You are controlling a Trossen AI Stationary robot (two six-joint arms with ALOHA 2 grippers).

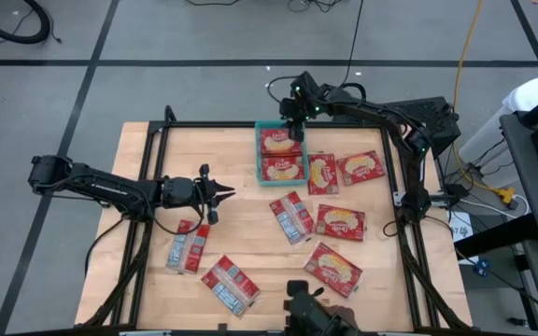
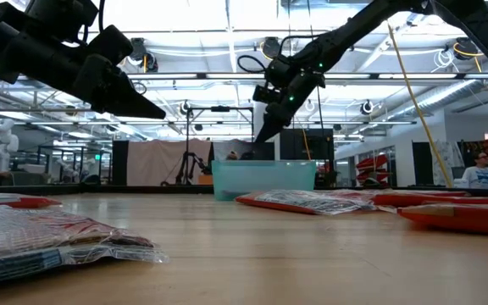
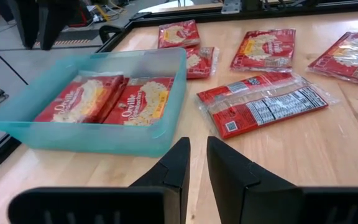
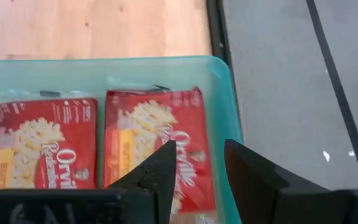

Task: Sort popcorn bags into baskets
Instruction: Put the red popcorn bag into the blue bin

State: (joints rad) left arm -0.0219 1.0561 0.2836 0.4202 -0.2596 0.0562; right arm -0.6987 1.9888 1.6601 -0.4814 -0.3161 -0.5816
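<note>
Your right gripper (image 1: 296,119), jaws parted and empty, hangs over the basket (image 1: 259,149) holding two popcorn bags (image 1: 281,168). Nearest loose bag (image 1: 321,173) lies at 5 o'clock, long axis 12-to-6. Left gripper (image 1: 220,193) waits, nearly closed, empty.

You see one teal basket (image 1: 259,154) holding two popcorn bags (image 1: 278,142), and seven more bags (image 1: 340,221) lying loose on the table (image 1: 138,159): nine bags counted. Two arms, each with one gripper.

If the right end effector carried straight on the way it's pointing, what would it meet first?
Probably the popcorn bag lying at the far end of the teal basket; the right end effector points down at it from just above, nothing between.
</note>
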